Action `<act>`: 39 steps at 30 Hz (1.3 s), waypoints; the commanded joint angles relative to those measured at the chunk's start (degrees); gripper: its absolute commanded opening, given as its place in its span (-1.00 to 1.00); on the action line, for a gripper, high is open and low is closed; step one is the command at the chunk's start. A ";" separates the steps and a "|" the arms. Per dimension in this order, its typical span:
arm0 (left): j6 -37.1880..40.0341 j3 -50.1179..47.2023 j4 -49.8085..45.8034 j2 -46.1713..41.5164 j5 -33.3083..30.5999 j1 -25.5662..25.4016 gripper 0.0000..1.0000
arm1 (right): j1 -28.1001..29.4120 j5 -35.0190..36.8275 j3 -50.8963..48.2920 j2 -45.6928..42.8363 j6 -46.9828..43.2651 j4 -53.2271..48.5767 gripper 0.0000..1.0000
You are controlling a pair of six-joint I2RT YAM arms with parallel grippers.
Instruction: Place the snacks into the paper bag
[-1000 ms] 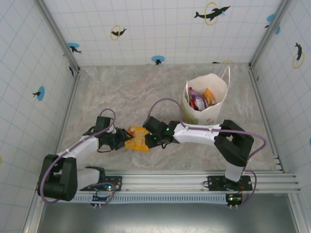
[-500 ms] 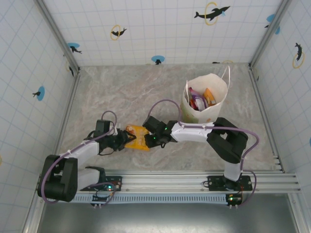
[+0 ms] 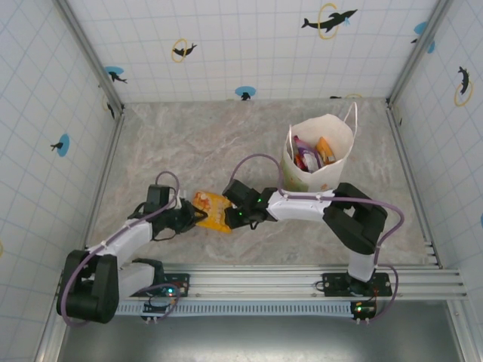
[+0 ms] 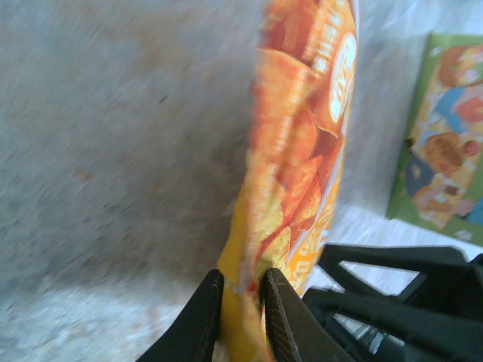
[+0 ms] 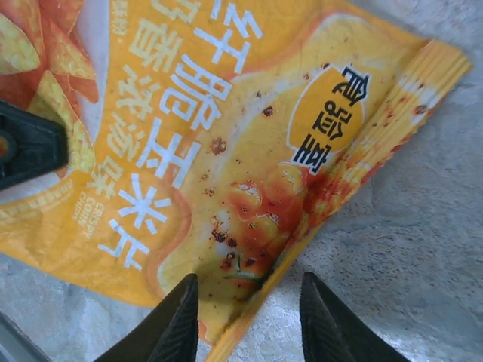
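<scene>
Left gripper [image 4: 240, 302] is closing on the yellow-orange snack packet [image 4: 302, 151], by the table [image 3: 189, 143] near edge; right gripper [image 5: 245, 317] sits parted around its corner.

A yellow-orange shiny foil snack packet [image 5: 226, 151] was spread over the grey marbled bench [image 5: 407, 249], printed with bold white Chinese lettering and pictured corn chips toward its upper left. The right end effector [image 5: 245, 320] stood with its two dark fingers [image 5: 177, 320] apart, the packet's crimped lower edge running between them. A black wedge-shaped part [image 5: 26, 151] overlapped the packet's left side.
</scene>
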 commanded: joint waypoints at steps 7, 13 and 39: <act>7.88 13.61 -4.50 -4.16 -0.42 0.09 -0.90 | -0.48 5.25 -2.32 -16.51 -5.47 10.44 -0.10; 10.39 20.32 -1.91 -6.42 0.22 0.16 -1.00 | -0.49 7.39 -6.36 -26.17 -10.88 17.51 -0.08; 14.80 30.77 26.91 -3.78 21.37 -1.85 -1.00 | -19.81 -14.50 -14.15 -43.95 -18.82 31.53 0.08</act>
